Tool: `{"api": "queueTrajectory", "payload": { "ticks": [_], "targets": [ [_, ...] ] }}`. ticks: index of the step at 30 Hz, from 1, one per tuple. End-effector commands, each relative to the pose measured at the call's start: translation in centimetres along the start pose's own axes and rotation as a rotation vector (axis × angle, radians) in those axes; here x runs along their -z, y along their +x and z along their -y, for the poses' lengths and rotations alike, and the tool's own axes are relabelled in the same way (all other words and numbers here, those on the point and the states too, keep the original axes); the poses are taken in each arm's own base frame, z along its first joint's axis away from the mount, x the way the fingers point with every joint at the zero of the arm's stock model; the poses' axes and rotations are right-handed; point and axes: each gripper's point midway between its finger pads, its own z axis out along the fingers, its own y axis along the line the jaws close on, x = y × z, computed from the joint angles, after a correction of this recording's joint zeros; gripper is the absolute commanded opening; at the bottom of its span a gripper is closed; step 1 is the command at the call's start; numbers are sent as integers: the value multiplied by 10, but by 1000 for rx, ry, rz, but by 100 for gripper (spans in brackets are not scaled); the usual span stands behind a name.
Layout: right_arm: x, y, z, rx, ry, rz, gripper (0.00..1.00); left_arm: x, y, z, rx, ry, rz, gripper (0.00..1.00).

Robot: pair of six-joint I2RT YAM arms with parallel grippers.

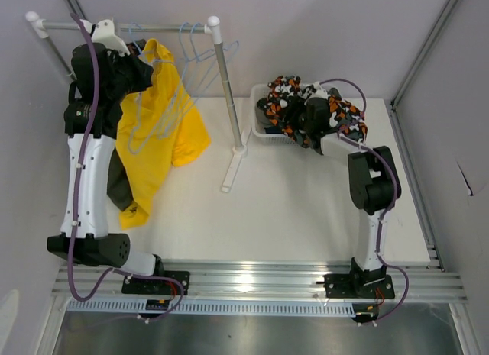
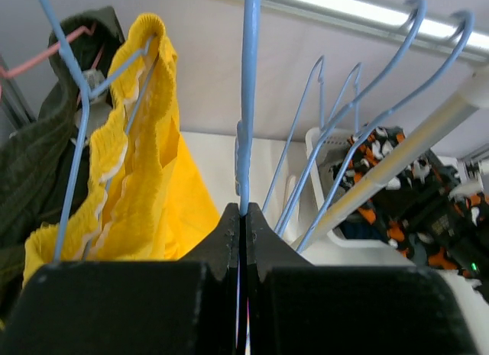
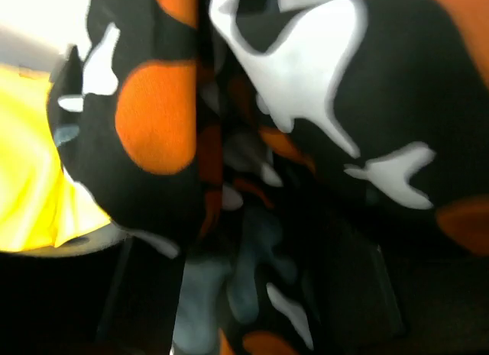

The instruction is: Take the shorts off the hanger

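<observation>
The bright yellow shorts [image 1: 164, 133] hang on a blue hanger on the rack rail [image 1: 160, 27]; they also show in the left wrist view [image 2: 145, 195]. The olive green shorts [image 1: 118, 183] hang behind my left arm, at the left of the wrist view [image 2: 30, 164]. My left gripper [image 1: 140, 59] is up at the rail, shut [image 2: 244, 211] on a blue hanger wire [image 2: 248, 103]. The patterned shorts [image 1: 290, 95] lie heaped over the white basket [image 1: 263, 135] and cover my right gripper [image 1: 315, 111]; the cloth [image 3: 153, 111] fills its wrist view and hides the fingers. Navy and grey shorts are partly hidden.
Several empty blue hangers [image 1: 200, 53] hang on the rail near the white rack post [image 1: 227, 95], whose foot [image 1: 233, 168] rests mid-table. Walls close in the table at the back and both sides.
</observation>
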Motion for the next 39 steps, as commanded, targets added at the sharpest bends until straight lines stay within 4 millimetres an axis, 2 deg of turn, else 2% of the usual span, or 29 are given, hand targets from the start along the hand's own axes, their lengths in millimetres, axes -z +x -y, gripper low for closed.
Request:
{"api": "queueTrajectory", "payload": {
  "ticks": [1, 2, 3, 5, 6, 7, 8, 9, 10, 11, 12, 14, 15, 16, 18, 19, 21, 22, 25, 26, 27, 28, 29, 30, 31, 33, 35, 37, 39],
  "targets": [
    [49, 2, -25, -60, -92, -6, 64, -7, -29, 8, -26, 17, 58, 0],
    [58, 8, -34, -59, -119, -2, 64, -11, -27, 9, -22, 21, 49, 0],
    [75, 21, -33, -55, -120, -23, 64, -9, -41, 17, -15, 39, 77, 0],
    [92, 36, -45, -55, -154, -43, 64, -28, -31, 22, -12, 52, 42, 0],
    [107, 47, -48, -69, -166, -68, 69, -28, -41, 28, -15, 62, 66, 0],
    [115, 52, -52, -75, -183, -72, 73, -34, -39, 30, -16, 60, 61, 0],
    [125, 63, -65, -70, -214, -89, 82, -51, -28, 33, -15, 64, 27, 0],
    [136, 64, -76, -66, -239, -83, 99, -53, -38, 39, -14, 76, 51, 0],
    [145, 83, -73, -64, -234, -116, 99, -59, -33, 39, -10, 72, 29, 0],
    [152, 90, -77, -62, -243, -124, 99, -62, -36, 45, -10, 79, 37, 0],
    [160, 104, -88, -54, -260, -146, 99, -74, -26, 43, -8, 68, 9, 0],
    [176, 121, -94, -45, -279, -173, 99, -77, -24, 48, -10, 64, 5, 0],
    [184, 134, -103, -26, -292, -195, 99, -77, -22, 48, -15, 59, 5, 0],
    [190, 143, -105, -8, -291, -214, 99, -78, -18, 48, -19, 53, -6, 3],
    [200, 165, -111, 47, -296, -259, 99, -74, -18, 46, -23, 37, -6, 16],
    [204, 174, -108, 62, -280, -287, 99, -74, -15, 45, -26, 33, -13, 37],
    [210, 181, -103, 82, -256, -298, 99, -72, -11, 43, -39, 28, -26, 57],
    [213, 185, -102, 87, -249, -305, 100, -68, -11, 43, -43, 26, -33, 71],
    [216, 179, -94, 89, -218, -302, 99, -61, -14, 34, -59, -20, -25, 84],
    [211, 171, -85, 89, -184, -299, 99, -58, -16, 34, -59, -21, -21, 86],
    [201, 145, -87, 90, -138, -236, 99, -55, -17, 34, -61, -24, -19, 87],
    [200, 143, -70, 104, -43, -273, 100, -52, -20, 34, -61, -24, -13, 90],
    [193, 125, -57, 106, 31, -253, 99, -47, -24, 35, -60, -23, -2, 91],
    [182, 89, -62, 121, 80, -175, 99, -44, -25, 35, -57, -23, 1, 93],
    [186, 87, -46, 148, 164, -210, 100, -40, -27, 36, -58, -22, 7, 97],
    [182, 54, -32, 168, 266, -152, 99, -31, -33, 36, -64, -22, 18, 99],
    [185, 20, -25, 176, 337, -98, 99, -20, -39, 35, -79, -31, 35, 99],
    [190, 1, -22, 168, 352, -73, 99, -12, -42, 29, -89, -58, 42, 99],
    [192, -7, -12, 142, 352, -73, 99, -1, -45, 26, -105, -70, 46, 99]
  ]
}}
